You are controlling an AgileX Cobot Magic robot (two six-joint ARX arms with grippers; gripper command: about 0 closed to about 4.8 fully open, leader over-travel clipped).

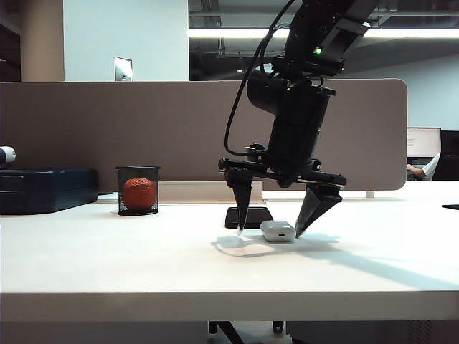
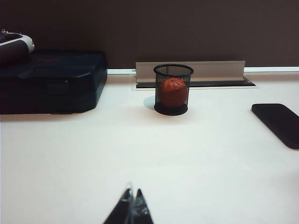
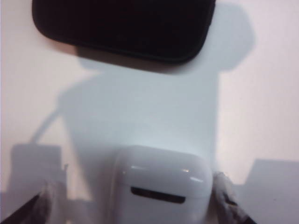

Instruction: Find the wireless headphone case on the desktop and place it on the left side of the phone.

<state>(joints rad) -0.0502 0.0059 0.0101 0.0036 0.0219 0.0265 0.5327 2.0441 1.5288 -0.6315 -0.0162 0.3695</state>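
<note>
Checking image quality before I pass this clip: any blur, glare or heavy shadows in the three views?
Exterior view: sharp; the right gripper, jaws open around the wireless headphone case, casts a soft shadow on the desktop. Right wrist view: case close and soft, with small glints; broad shadow reaching the phone. Left wrist view: clear; left gripper slightly blurred.

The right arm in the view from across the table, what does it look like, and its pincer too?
The right arm is black and bulky, with a small green light near its top and a black cable looping down its side. Its right pincer has two dark, tapering, pointed fingers hanging from a flat black crossbar. Of the left pincer, only two thin dark fingertips show in its own wrist view.
</note>
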